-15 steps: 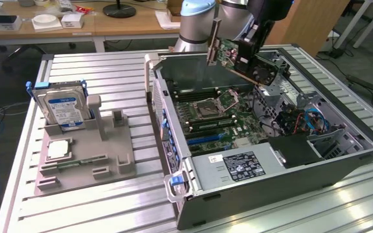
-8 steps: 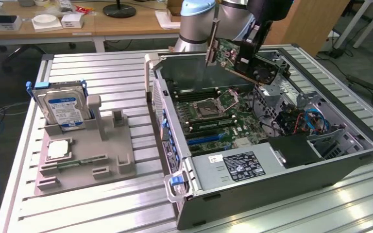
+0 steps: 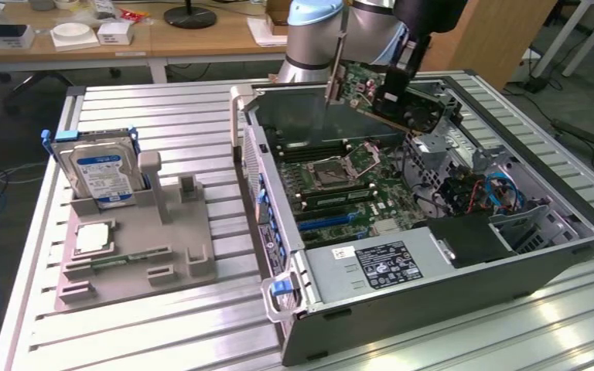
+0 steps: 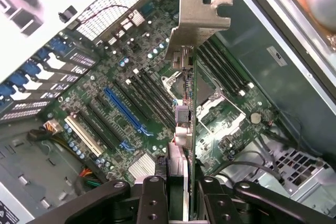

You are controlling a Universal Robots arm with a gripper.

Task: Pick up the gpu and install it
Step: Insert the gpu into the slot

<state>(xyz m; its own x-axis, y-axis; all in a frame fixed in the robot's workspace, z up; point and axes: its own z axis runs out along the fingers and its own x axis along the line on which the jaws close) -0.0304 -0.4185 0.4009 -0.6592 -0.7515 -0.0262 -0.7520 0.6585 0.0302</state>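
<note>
Silver metal bracket [image 4: 197, 19] at its leading end, the gpu [image 3: 395, 93] hung in the air over the open PC case [image 3: 544, 255]. It was above the far part of the main board [image 3: 349, 193] and touched nothing but the gripper [image 4: 181, 195]. Its black fan [image 3: 426, 108] faced the exterior camera, and the card sat tilted, not level. The fingers [image 4: 152, 198] held the card's rear edge, one each side, w/ no gap showing.

Step in hand, as I judged it: pick-up done, card carried over the case, lining-up under way, install not yet done. In the wrist view the card lay edge-on, off to one side of the long blue slot [image 4: 123, 109], approx over the processor socket. Seating it called for the contact edge parallel to and directly above that slot, the bracket toward the case's rear wall, then a straight, even push w/o twisting.
</note>
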